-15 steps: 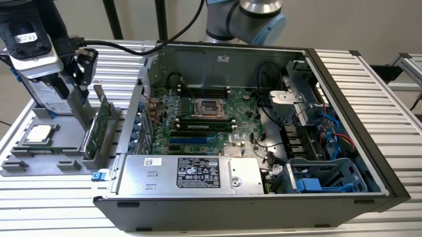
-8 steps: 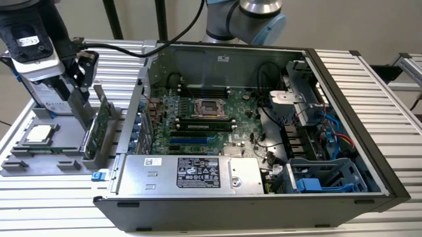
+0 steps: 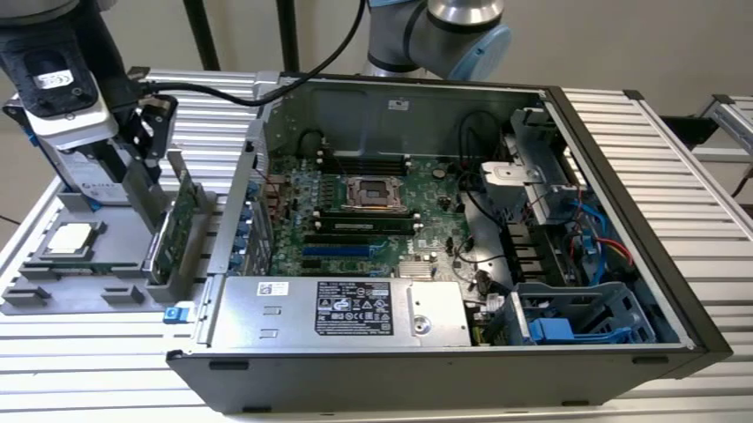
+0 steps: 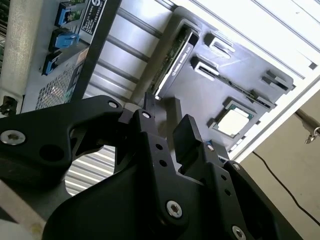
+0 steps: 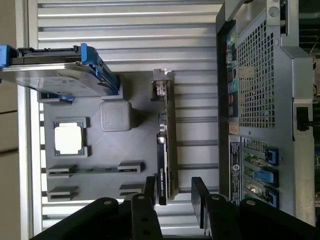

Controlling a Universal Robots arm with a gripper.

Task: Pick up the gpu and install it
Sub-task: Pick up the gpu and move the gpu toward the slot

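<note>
The gpu (image 3: pixel 175 231) stands on edge in a slot of the grey parts tray (image 3: pixel 48 295), at the exterior view's left beside the open computer case (image 3: pixel 471 352). In both wrist views it appears as a thin card (image 5: pixel 166 145) (image 4: pixel 172 60) with its green board and black face seen edge-on. My gripper (image 3: pixel 151 160) hangs just above the tray, over one end of the card. Its black fingers (image 5: pixel 199 196) stand apart, one on each side of the card's end, so the gripper (image 5: pixel 175 192) (image 4: pixel 167 127) is open and holds nothing.
The tray also carries a square silver CPU chip (image 5: pixel 68 138) (image 3: pixel 70 238) and a silver hard drive with blue rails (image 5: pixel 55 75). Inside the case the motherboard (image 3: pixel 365 220) lies exposed with a blue slot (image 3: pixel 341 251). The case wall (image 5: pixel 260 100) rises close beside the tray.
</note>
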